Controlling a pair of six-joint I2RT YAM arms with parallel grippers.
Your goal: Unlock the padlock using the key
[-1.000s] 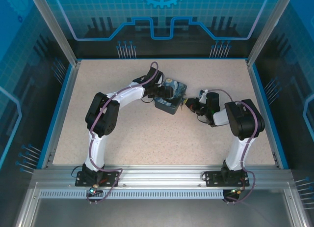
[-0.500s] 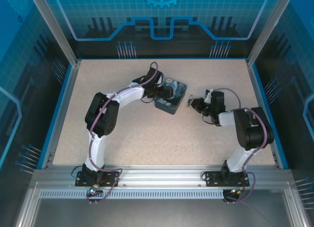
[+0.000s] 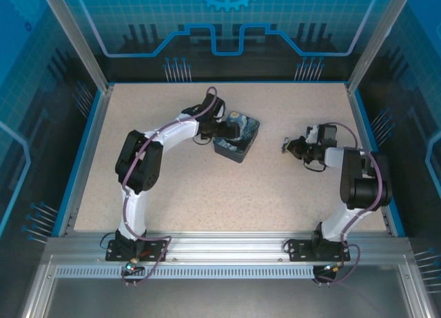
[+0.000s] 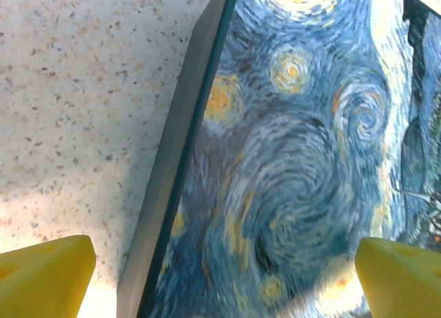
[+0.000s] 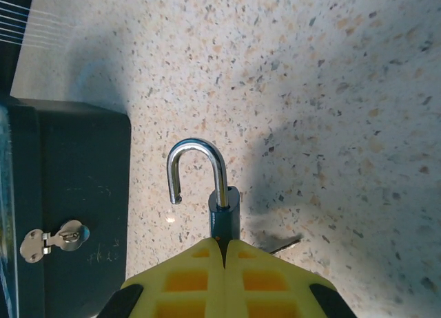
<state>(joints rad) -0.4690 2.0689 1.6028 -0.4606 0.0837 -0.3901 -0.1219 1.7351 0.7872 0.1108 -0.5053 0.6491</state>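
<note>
Since a second ago the right pincer [image 5: 222,252] has been drawn away from the blue-and-yellow swirl-painted box [image 4: 275,160], clamped on the small silvery-dark metal padlock [image 5: 224,209], its shackle [image 5: 198,147] open just ahead. The left pincer [image 4: 224,273] is spread wide over the box, empty. Unlocking is judged done; setting down is called for

Padlock [image 5: 224,209]: dark body, silver shackle swung open, clamped by right hand [image 5: 222,245].
</note>
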